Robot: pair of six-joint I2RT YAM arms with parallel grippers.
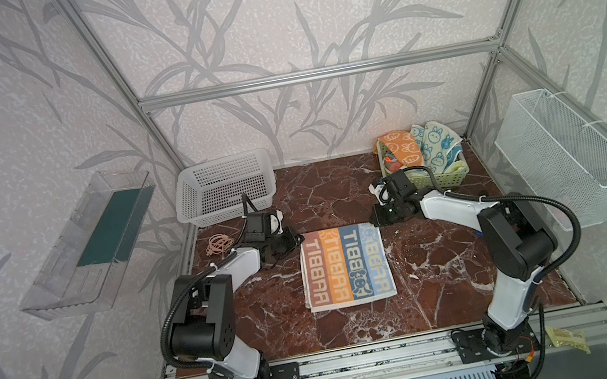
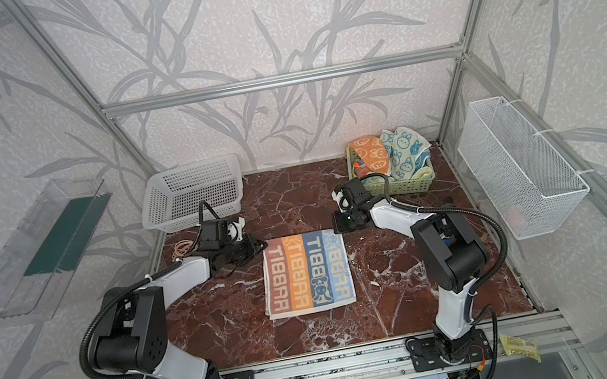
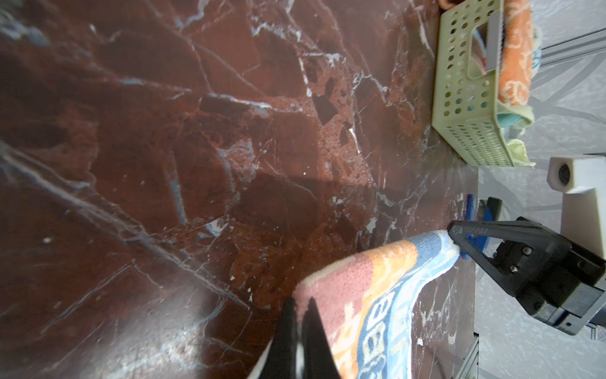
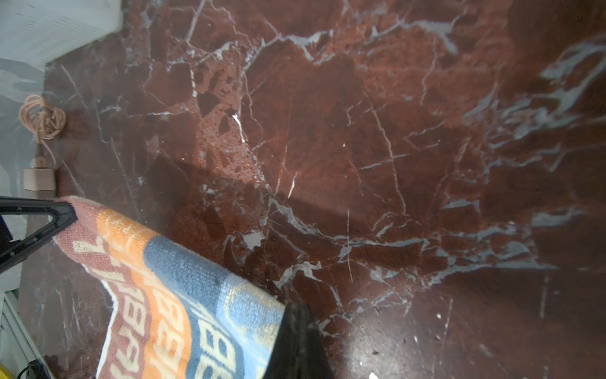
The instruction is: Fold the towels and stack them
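The striped towel (image 1: 347, 265) (image 2: 306, 272), with brown, orange, dark blue and pale blue bands and cream lettering, lies at the middle of the dark red marble surface (image 1: 432, 260) between the two arms. Most of it rests flat, its near edge towards the arm bases.

The left claw (image 1: 300, 239) (image 2: 263, 245) is at the towel's far corner on the brown band. In the left wrist view its black tips (image 3: 300, 305) are pressed together on the cloth edge. The right claw (image 1: 374, 222) (image 2: 336, 227) is at the other far corner on the pale blue band, and the right wrist view shows it (image 4: 296, 308) clamped on that corner too. In both wrist views the far edge is raised off the surface and sags slightly between the two grips.

The green basket (image 1: 442, 174) (image 2: 398, 186) stands at the far right corner of the surface, just beyond the right claw. An orange towel (image 1: 402, 148) with bunnies and a white towel (image 1: 439, 143) with blue bunnies are heaped in it, spilling over the rim. A teal cloth (image 3: 511, 118) shows at one end of the basket, possibly another towel, though too little of it shows to tell.

The white basket (image 1: 225, 187) sits at the far left, and a coiled cord (image 1: 220, 243) lies on the surface near it.
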